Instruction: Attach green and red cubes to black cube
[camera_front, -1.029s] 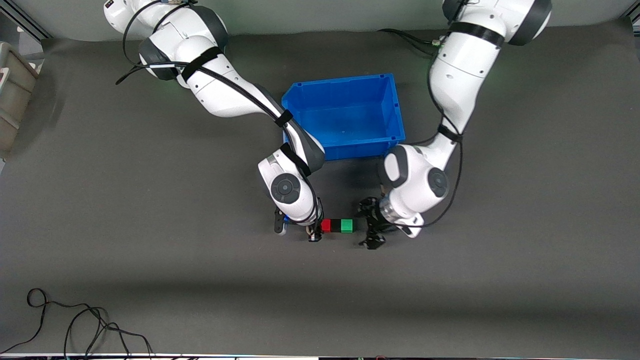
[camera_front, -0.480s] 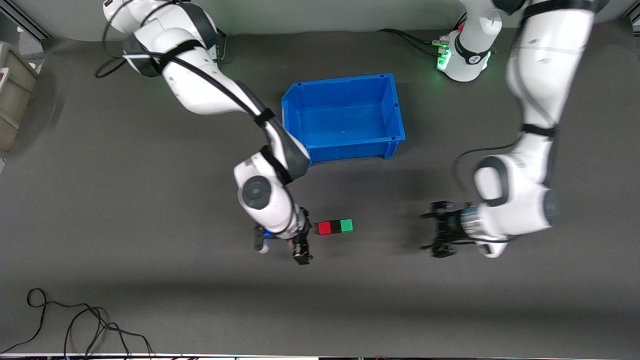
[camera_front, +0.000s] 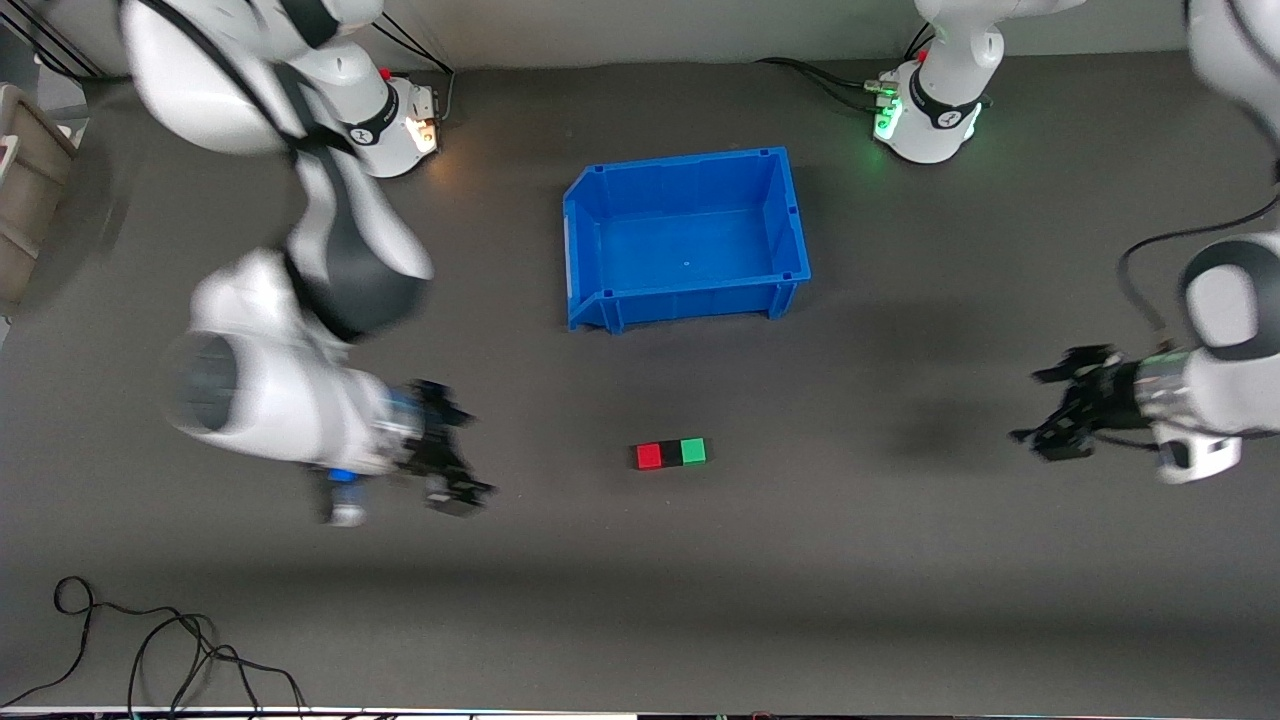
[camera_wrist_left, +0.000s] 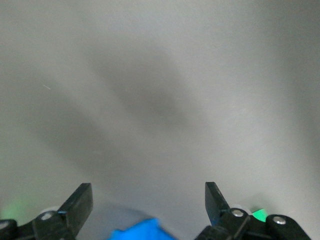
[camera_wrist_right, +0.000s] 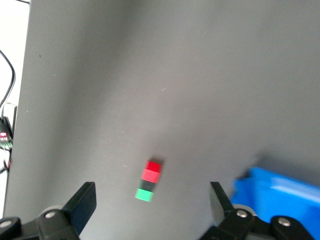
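A red cube (camera_front: 650, 456), a black cube (camera_front: 671, 454) and a green cube (camera_front: 693, 452) lie joined in one row on the dark table, with the black one in the middle. No gripper touches them. My right gripper (camera_front: 468, 455) is open and empty, well off toward the right arm's end of the table. My left gripper (camera_front: 1036, 408) is open and empty, off toward the left arm's end. The right wrist view shows the red cube (camera_wrist_right: 152, 172), black cube (camera_wrist_right: 148, 185) and green cube (camera_wrist_right: 144, 194) past its open gripper (camera_wrist_right: 151, 201). The left wrist view shows its open gripper (camera_wrist_left: 147, 197) over bare table.
An empty blue bin (camera_front: 685, 296) stands farther from the front camera than the cube row; it also shows in the right wrist view (camera_wrist_right: 280, 192) and in the left wrist view (camera_wrist_left: 140, 232). Loose cables (camera_front: 150, 640) lie near the table's front edge. A grey box (camera_front: 25, 190) sits off the right arm's end.
Both grippers have pulled away from the cube row, each toward its own end of the table. The three cubes stay joined in the same place.
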